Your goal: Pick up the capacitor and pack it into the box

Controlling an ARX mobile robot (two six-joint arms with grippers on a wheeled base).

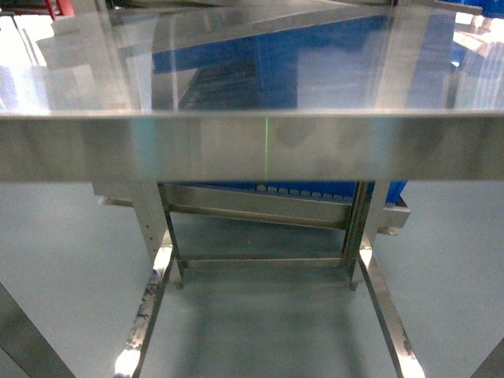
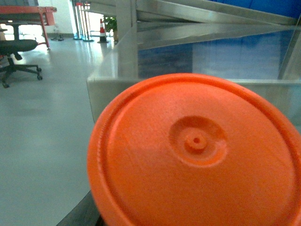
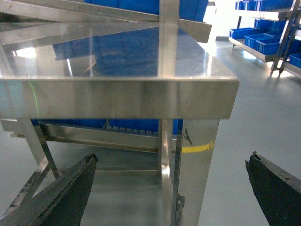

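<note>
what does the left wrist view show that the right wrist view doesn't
Only the left wrist view shows a large orange disc filling the foreground, an office chair and a traffic cone. Only the right wrist view shows the right gripper, jaws wide apart with nothing between them, plus shelves of blue bins. Both show the steel table and the grey floor.

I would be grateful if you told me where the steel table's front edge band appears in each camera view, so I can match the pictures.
Head: the front edge band runs the full width, just above mid-height.
Left wrist: it runs from centre-left to the right edge, partly hidden by the orange disc filling the lower right.
Right wrist: it crosses from the left and ends at the table's right corner.
Shared landmark: the blue bins reflected in the tabletop.
</note>
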